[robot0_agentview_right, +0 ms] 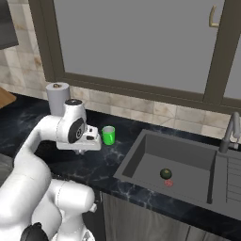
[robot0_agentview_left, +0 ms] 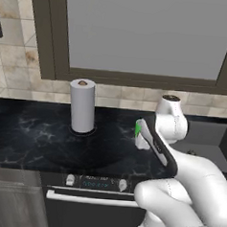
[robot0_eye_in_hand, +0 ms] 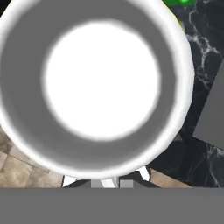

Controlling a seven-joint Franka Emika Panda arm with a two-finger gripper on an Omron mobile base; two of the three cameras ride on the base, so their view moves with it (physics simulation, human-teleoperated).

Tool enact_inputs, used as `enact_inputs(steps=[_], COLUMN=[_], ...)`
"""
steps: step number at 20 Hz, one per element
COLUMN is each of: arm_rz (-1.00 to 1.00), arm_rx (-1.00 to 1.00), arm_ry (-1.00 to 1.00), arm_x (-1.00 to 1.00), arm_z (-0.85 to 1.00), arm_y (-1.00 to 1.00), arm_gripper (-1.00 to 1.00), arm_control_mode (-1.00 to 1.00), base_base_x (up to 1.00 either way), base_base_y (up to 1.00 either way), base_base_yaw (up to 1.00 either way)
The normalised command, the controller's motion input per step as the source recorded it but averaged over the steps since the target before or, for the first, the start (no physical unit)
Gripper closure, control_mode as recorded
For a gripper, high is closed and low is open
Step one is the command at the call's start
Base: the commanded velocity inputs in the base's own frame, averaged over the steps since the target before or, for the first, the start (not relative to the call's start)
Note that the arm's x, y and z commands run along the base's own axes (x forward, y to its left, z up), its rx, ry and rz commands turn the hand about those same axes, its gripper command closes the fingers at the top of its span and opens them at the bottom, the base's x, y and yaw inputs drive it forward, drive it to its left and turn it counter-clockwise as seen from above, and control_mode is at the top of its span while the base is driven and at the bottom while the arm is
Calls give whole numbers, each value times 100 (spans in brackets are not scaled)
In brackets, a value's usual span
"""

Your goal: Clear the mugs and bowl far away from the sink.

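The bowl (robot0_eye_in_hand: 98, 87) sits hard against the hand camera, its white rim ringing a grey wall and a bright white floor, spreading from 9 o'clock to 3 o'clock of that view. The claw (robot0_eye_in_hand: 109, 181) is at 6 o'clock beneath it, closed tight, with the bowl's near rim right over the tips; the bowl looks gripped by that rim, though the tips themselves are hidden under it. At 1 o'clock beyond the rim a sliver of the green mug (robot0_eye_in_hand: 181, 2) peeks out over the black marbled counter (robot0_eye_in_hand: 199, 43).

In the right base view the mug (robot0_agentview_right: 108, 135) stands upright on the counter (robot0_agentview_right: 108, 160), just beside the white hand at its 3 o'clock. The sink (robot0_agentview_right: 176, 164) lies at 4 o'clock from the mug, near it, a dark round thing (robot0_agentview_right: 165, 173) on its floor and a faucet (robot0_agentview_right: 230, 129) at its far right.

In the left base view the paper-towel roll (robot0_agentview_left: 82, 106) stands upright at 9 o'clock from the hand, well apart, and a green edge of the mug (robot0_agentview_left: 138, 129) shows behind the wrist.
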Motion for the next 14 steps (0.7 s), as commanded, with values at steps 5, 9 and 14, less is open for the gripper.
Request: enact_inputs(steps=[5,9,14], arm_rz=[2,5,3], arm_rx=[0,0,0], arm_ry=[-1,-9,-4], arm_x=[-70,-79,-84], arm_z=[100,100,95], arm_y=[0,0,0], arm_gripper=[100,100,100], arm_control_mode=[-100,-100,-100], base_base_x=[0,0,0], base_base_y=[0,0,0], base_base_yaw=[0,0,0])
